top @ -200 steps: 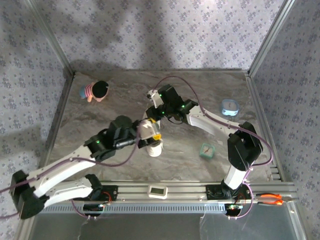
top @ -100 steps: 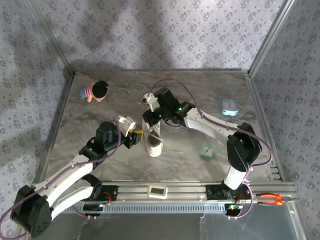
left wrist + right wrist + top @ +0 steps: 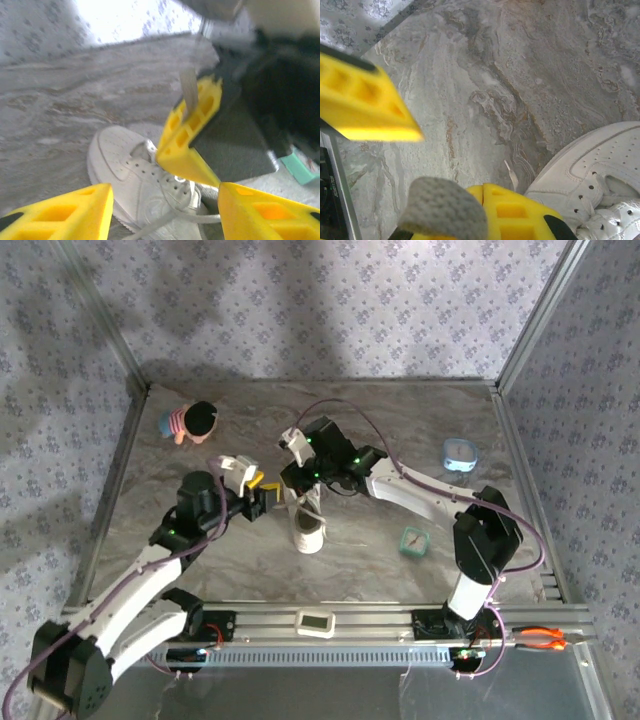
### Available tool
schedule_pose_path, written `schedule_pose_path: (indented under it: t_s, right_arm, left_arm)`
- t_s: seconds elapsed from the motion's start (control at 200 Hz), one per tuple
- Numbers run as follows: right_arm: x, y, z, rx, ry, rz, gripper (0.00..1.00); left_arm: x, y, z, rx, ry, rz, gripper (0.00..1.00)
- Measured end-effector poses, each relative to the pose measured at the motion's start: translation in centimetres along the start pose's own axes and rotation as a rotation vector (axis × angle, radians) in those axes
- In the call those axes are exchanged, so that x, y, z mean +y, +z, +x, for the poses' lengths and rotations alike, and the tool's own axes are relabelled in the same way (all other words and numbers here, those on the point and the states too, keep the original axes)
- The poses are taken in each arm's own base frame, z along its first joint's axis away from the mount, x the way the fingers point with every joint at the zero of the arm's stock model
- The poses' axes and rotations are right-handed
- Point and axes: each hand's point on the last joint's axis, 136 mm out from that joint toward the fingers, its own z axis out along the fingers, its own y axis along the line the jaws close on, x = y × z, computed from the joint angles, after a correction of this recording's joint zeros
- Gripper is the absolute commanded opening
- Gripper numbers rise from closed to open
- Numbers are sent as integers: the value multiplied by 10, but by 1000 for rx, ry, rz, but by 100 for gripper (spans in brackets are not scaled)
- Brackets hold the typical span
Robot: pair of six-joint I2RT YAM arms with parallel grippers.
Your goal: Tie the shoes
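Contents of the marbled grey table [image 3: 420, 410], left to right, walled in patterned fabric:

1. Doll [image 3: 192, 422]: black hair, striped body, lying at the far left, well apart from everything else.

2. Left gripper [image 3: 265, 492]: reaches in from the near left and stops just beside the sneaker's left flank. In its own wrist view the left gripper [image 3: 165, 200] has its yellow fingers [image 3: 65, 212] spread wide. The sneaker lies below the gap and a strand of lace runs across it, with neither pad touching anything.

3. Sneaker [image 3: 308, 525]: white low-top at the table's middle, sole down, one end toward the near rail. In the left wrist view the sneaker [image 3: 132, 172] shows its perforated toe and laced front. In the right wrist view the sneaker [image 3: 590, 180] sits at the lower right corner.

4. Right gripper [image 3: 297, 481]: hangs over the sneaker's far end, pointing down. Seen from the left wrist, the right gripper [image 3: 187, 150] has its yellow fingers pressed together on a flat pale lace [image 3: 189, 92] that rises straight up from them. From its own camera, the right gripper [image 3: 492, 207] shows a blurred grey end of the lace [image 3: 445, 210] right at its fingers.

5. Teal clock [image 3: 414, 541]: small, lying flat to the right of the sneaker, near but apart.

6. Blue object [image 3: 460, 454]: small and rounded, toward the far right; what it is cannot be told.

7. Orange-handled pliers [image 3: 545, 638]: off the table, on the near right rail.
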Motion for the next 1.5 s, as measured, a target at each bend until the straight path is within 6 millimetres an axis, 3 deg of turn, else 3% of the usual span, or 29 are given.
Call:
schedule_pose_path:
  t_s: [0.135, 0.295, 0.485, 0.7, 0.8, 0.924, 0.999, 1.199, 1.354, 1.504]
  right_arm:
    - [0, 0, 0, 1, -33, -1, 5]
    - [2, 0, 1, 3, -69, -12, 6]
    - [5, 0, 3, 10, -86, -31, 7]
    - [4, 1, 7, 23, -83, -36, 9]
    - [5, 2, 9, 30, -80, -45, 10]
    - [8, 3, 10, 34, -85, -68, 14]
    - [11, 3, 11, 34, -93, -82, 18]
    - [13, 4, 14, 38, -106, -100, 49]
    - [6, -4, 25, 50, -56, -90, 54]
    - [-10, -26, 25, 22, 41, -54, 55]
  left_arm:
    - [8, -10, -28, -58, -106, -1, 60]
    - [3, 7, -38, -8, -221, 81, 58]
    - [-5, 25, -27, 73, -308, 171, 56]
    - [-9, 32, -23, 99, -344, 220, 52]
    - [-11, 35, -22, 107, -356, 239, 39]
    - [-12, 39, -21, 121, -369, 259, 10]
    - [-12, 40, -20, 126, -366, 264, 1]
    - [-9, 41, -17, 135, -372, 244, 0]
    - [9, 40, -5, 148, -404, 164, 0]
    - [34, 34, 31, 193, -477, 61, 0]
